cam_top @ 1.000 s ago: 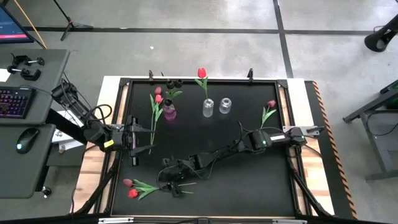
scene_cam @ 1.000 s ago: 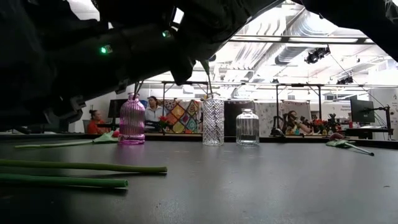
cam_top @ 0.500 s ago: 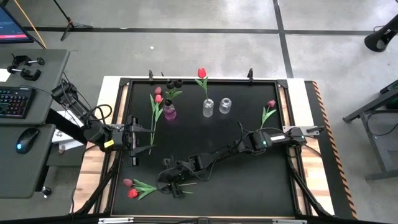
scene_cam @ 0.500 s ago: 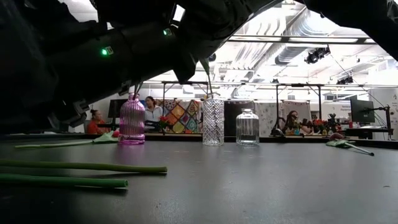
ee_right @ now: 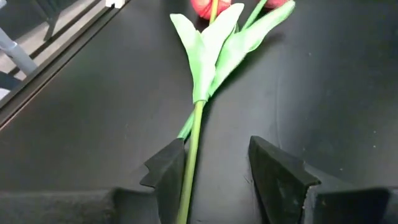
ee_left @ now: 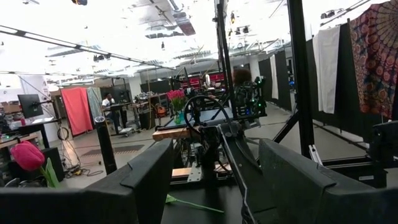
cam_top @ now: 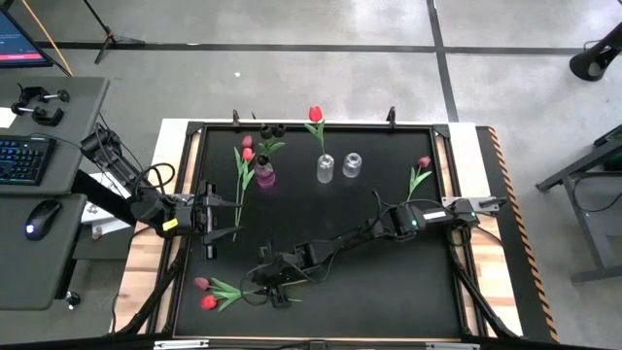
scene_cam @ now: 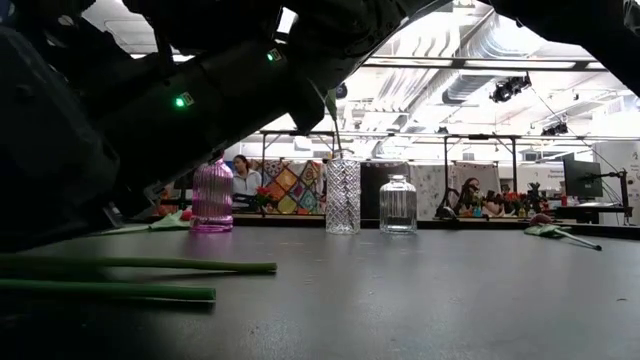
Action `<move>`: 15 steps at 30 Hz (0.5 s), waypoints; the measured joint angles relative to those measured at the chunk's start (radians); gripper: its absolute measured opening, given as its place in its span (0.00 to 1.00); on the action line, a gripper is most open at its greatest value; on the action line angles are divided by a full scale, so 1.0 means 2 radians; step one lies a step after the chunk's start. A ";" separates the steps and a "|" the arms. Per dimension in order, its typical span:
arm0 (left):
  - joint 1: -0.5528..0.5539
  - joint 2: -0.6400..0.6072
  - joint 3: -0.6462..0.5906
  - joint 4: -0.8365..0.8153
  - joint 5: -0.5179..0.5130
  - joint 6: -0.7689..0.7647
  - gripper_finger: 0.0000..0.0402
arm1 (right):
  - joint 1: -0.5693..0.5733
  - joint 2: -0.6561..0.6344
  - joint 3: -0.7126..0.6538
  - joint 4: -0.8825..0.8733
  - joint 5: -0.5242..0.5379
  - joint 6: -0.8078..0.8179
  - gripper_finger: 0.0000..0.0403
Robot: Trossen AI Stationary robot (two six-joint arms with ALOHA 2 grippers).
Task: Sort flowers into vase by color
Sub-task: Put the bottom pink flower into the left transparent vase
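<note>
- Two red tulips (cam_top: 207,294) lie flat at the near-left corner of the black surface (cam_top: 389,282), side by side. Their long axes run roughly left to right in the high view: heads toward the left edge, stems toward the centre.
- In the right wrist view, the green stem (ee_right: 194,140) of one of them passes between the fingers (ee_right: 166,171) of the right claw (cam_top: 268,289), close to one finger. The leaves and red heads lie beyond the fingertips.
- The right claw is spread open, low over the stem ends. The fingers are not closed on the stem.
- The right arm reaches diagonally across the surface from its right-edge base.
- The pink vase (cam_top: 264,176) stands at the far left and holds dark maroon flowers (cam_top: 271,132). Two pink tulips (cam_top: 244,158) lie just beside it, long axes running near to far, heads at the far end.
- A clear vase (cam_top: 325,168) holds one upright red tulip (cam_top: 315,116). A second clear vase (cam_top: 352,164) stands just beside it.
- One dark pink tulip (cam_top: 420,173) lies near the right edge, head pointing far-right.
- The left claw (cam_top: 216,220) waits at the left edge with its fingers apart.
</note>
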 joint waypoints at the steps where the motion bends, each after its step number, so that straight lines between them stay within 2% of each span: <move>1: 0.000 0.000 0.000 0.000 0.000 0.000 0.56 | 0.000 0.000 0.000 0.001 0.000 -0.006 0.43; 9: 0.000 0.000 0.000 -0.003 0.000 0.000 0.56 | 0.002 0.000 0.000 -0.005 0.022 -0.021 0.41; 12: 0.000 0.000 0.000 -0.003 0.000 0.000 0.56 | 0.002 0.000 0.000 -0.009 0.027 -0.027 0.34; 15: 0.000 0.000 0.000 -0.003 0.000 0.000 0.56 | 0.003 -0.001 0.000 -0.011 0.039 -0.040 0.20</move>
